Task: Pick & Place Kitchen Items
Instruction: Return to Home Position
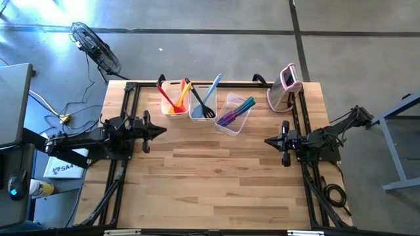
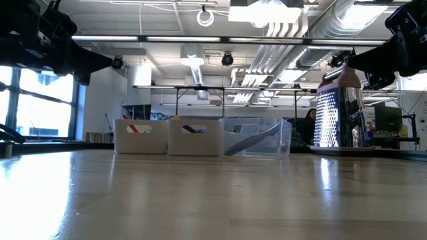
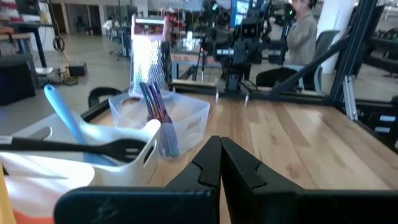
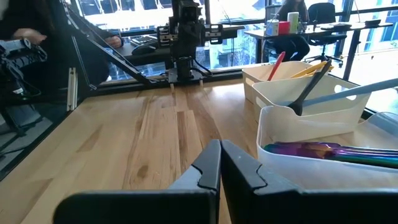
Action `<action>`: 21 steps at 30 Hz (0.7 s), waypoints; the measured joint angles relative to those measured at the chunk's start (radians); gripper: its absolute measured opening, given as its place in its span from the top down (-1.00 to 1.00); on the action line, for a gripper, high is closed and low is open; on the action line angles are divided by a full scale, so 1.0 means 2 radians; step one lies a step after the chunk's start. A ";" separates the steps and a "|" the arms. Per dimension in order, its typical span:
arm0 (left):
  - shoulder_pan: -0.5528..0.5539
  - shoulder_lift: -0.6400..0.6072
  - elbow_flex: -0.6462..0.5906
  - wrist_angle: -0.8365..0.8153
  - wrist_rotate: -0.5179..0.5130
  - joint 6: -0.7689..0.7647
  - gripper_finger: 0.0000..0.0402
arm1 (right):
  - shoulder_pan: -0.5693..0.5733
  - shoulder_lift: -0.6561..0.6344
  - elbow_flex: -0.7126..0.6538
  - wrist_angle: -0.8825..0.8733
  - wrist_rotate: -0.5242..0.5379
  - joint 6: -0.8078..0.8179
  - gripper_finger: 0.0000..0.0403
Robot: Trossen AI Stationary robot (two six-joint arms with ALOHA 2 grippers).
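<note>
Well, from my console both arms sit at their own sides of the table (image 1: 216, 177). The left gripper (image 1: 159, 130) is at the left edge and the right gripper (image 1: 268, 140) at the right edge, each pointing inward over bare wood. In the wrist views each pair of fingers meets tip to tip with nothing between, so I read both as closed and empty.

Every utensil I can find is already binned along the far edge. The red spatula (image 1: 165, 95) stands with orange and yellow ones in the left white bin (image 1: 174, 115). The black slotted turner (image 1: 200, 103) and light blue spatula (image 1: 211, 92) are in the middle white bin (image 1: 200, 118). The purple and teal utensils (image 1: 236, 110) lie in the transparent bin (image 1: 228, 129).

What remains, as I judge it, is settling the arms at home, so the risks are small but real. The handles lean well past the rims, and these look like light bins. A jolt to the table could tip one or spill a spatula. The transparent bin sits askew, nearest the right arm, and the grater (image 1: 287, 88) stands upright at the far right. A wide swing of that arm's elbow is my main worry, though I cannot tell from these views how much clearance it has.
</note>
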 joint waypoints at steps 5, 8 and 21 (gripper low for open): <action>0.000 0.008 0.000 -0.005 0.000 0.000 1.00 | 0.000 0.000 0.000 0.000 0.000 0.000 0.98; 0.000 0.008 0.000 -0.004 0.000 0.000 1.00 | 0.000 0.000 0.000 0.000 0.000 0.000 0.98; 0.000 0.008 0.000 -0.004 0.000 0.000 1.00 | 0.000 0.000 0.000 0.000 0.000 0.000 0.98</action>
